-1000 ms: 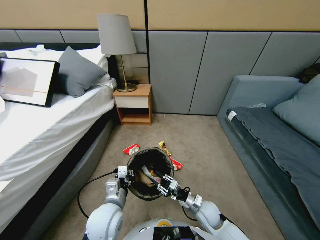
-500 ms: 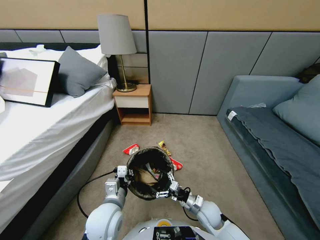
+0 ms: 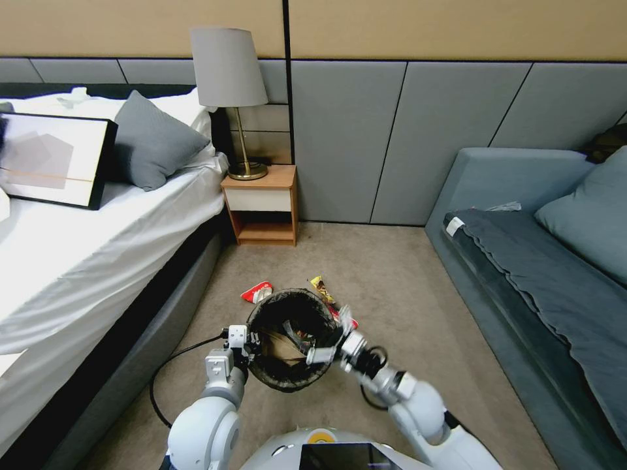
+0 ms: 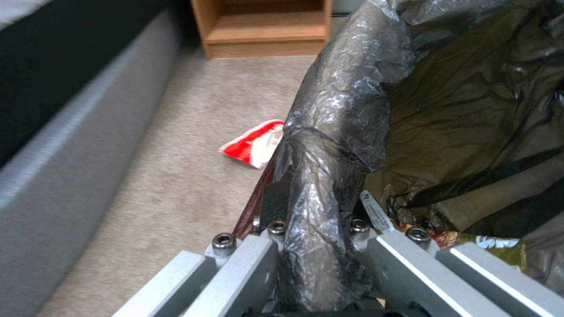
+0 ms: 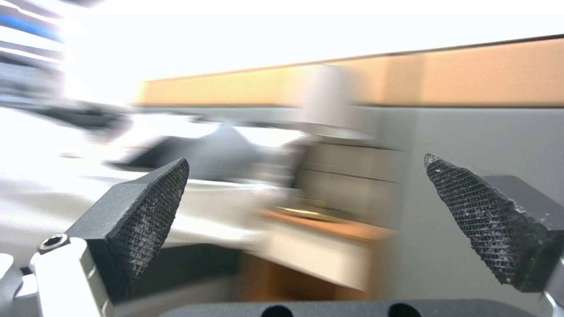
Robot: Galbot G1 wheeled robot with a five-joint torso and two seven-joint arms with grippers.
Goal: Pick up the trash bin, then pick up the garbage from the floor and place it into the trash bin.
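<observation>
Carpet below, left pincer (image 3: pixel 251 341) clamps trash bin (image 3: pixel 292 303) rim.

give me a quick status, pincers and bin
Left pincer clamped on trash bin rim. Right pincer open, empty, well above the bin's right side. Red wrapper on carpet beyond.

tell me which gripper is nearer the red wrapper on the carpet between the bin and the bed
Left. The left gripper clamps the trash bin rim just behind the red wrapper; the open right gripper sits across the bin.

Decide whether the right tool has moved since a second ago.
Yes. The right tool has pulled out of the trash bin to well above its rim, toward the red wrapper, empty and open.
</observation>
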